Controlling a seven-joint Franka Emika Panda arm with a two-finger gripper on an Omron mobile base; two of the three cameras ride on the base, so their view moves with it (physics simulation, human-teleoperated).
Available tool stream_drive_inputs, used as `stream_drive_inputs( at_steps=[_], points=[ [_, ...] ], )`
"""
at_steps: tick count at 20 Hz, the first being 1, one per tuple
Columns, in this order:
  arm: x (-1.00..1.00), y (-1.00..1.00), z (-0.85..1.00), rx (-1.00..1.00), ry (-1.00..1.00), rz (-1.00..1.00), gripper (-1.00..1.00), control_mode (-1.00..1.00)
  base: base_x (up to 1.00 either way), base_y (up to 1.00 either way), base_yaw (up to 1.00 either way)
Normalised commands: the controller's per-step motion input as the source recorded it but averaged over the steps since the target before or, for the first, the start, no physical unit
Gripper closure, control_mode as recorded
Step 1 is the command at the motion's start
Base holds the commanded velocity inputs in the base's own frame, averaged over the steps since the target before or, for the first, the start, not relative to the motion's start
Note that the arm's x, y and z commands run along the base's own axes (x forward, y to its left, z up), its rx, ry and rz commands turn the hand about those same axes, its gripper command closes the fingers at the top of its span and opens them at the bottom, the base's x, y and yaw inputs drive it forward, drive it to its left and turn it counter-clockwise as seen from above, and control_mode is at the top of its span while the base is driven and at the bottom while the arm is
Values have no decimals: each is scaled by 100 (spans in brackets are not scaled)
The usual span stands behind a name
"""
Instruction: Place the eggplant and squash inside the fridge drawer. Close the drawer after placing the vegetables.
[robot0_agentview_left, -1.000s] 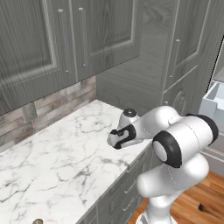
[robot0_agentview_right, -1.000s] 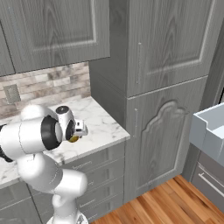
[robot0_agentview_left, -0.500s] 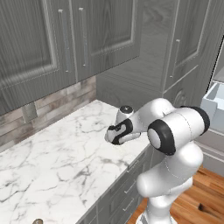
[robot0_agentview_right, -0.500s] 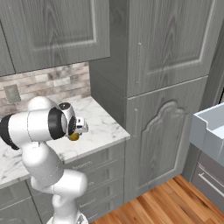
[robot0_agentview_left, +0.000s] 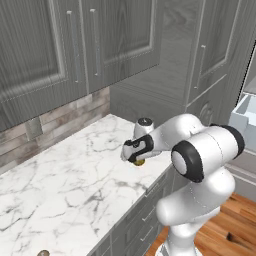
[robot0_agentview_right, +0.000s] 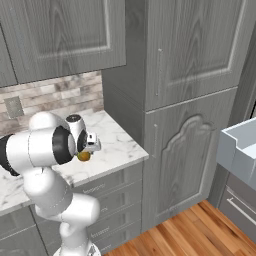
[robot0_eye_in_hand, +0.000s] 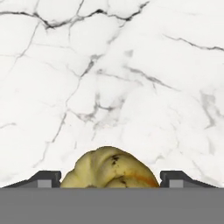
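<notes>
The squash (robot0_eye_in_hand: 109, 168), lumpy and yellow with brown flecks, sits on the white marble counter (robot0_agentview_left: 75, 185) near its right end. My gripper (robot0_eye_in_hand: 109, 179) points down over it with one finger tip on each side, open and very close to its flanks. I cannot tell whether they touch it. From the base, the squash (robot0_agentview_left: 139, 162) peeks out under my gripper (robot0_agentview_left: 134, 152), and the squash (robot0_agentview_right: 83, 156) also shows below my gripper (robot0_agentview_right: 90, 147). The fridge drawer (robot0_agentview_left: 245, 112) stands pulled out far to the right, a pale box (robot0_agentview_right: 240, 147). The eggplant is out of view.
Grey upper cabinets (robot0_agentview_left: 75, 45) hang over the counter. A tall grey cabinet (robot0_agentview_right: 185, 100) stands between the counter and the drawer. Grey drawers with bar handles (robot0_agentview_right: 110, 200) lie under the counter, above a wooden floor (robot0_agentview_right: 200, 235). A small brown knob (robot0_agentview_left: 44, 253) shows at the counter's near edge.
The hand has risen a little over the squash and its fingers have drawn closer together around it. The squash has stayed in place on the counter.
</notes>
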Motion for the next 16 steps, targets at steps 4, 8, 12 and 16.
stream_drive_inputs(
  at_steps=[4, 8, 12, 16],
  points=[
    [-34, -3, 40, 1, -12, -3, 100, -100, 0, 0, 0],
    [-30, 0, 90, 0, -20, -1, 100, -100, 0, 0, 0],
    [-45, 0, 98, 0, -20, -1, 100, -100, 0, 0, 0],
    [-74, -9, 80, 0, -18, 0, 100, -100, 0, 0, 0]
  ],
)
